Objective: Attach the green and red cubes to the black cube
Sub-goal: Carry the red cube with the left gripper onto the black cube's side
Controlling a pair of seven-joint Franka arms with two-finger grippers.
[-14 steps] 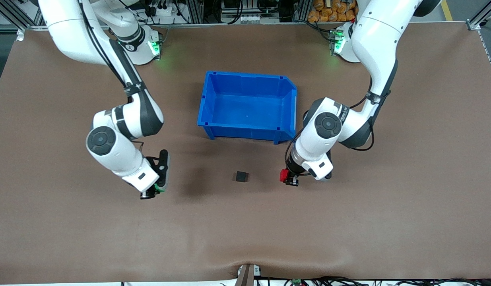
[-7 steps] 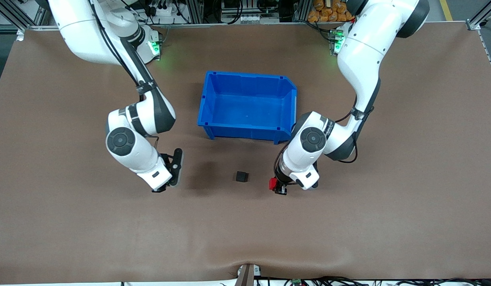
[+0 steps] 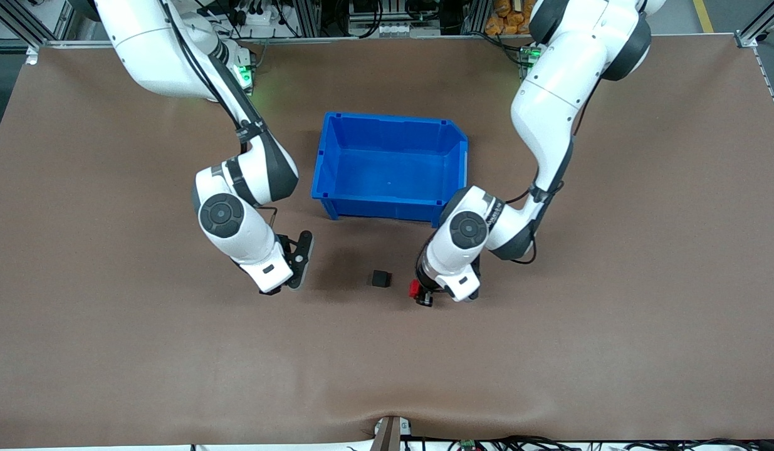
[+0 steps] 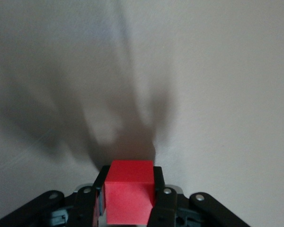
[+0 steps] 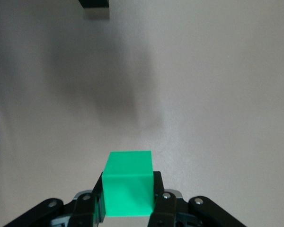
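Black cube [image 3: 380, 278] sits on the brown desk [image 3: 549, 351], nearer the camera than the blue bin [image 3: 390, 166]. Both arms bend down beside it: left pincer [image 3: 419, 294] pinching the red cube [image 4: 128, 197], right pincer [image 5: 128, 208] pinching the green cube [image 5: 128, 183].

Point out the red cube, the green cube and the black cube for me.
red cube [image 4: 129, 196], left wrist view, on its front face.
green cube [image 5: 128, 193], right wrist view, on its front face.
black cube [image 3: 380, 279], front view, on its top face.
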